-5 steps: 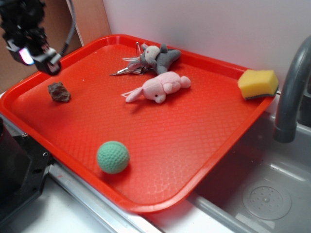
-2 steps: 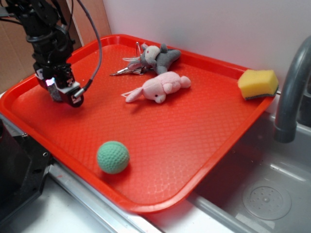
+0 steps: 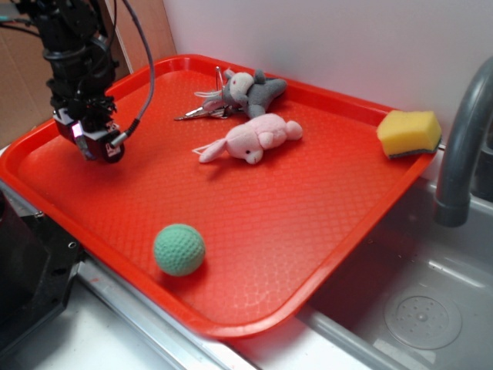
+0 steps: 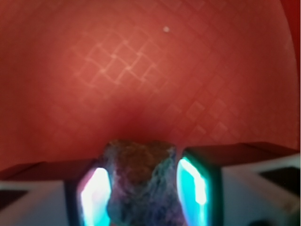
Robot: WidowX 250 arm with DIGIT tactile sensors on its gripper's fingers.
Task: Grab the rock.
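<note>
Since the earlier frame, the claw [image 3: 98, 146] is shifting slightly left and sitting low at the red tray's [image 3: 308, 223] left side. Its fingers [image 4: 96, 195] are pinching the rock [image 4: 138, 183] between them.

The small, rough, mottled brownish-grey stone [image 4: 138, 181] sits at 6 o'clock in the wrist view, directly above the tray surface.

No readable text, label, brand, number or sign shows in either view.
</note>
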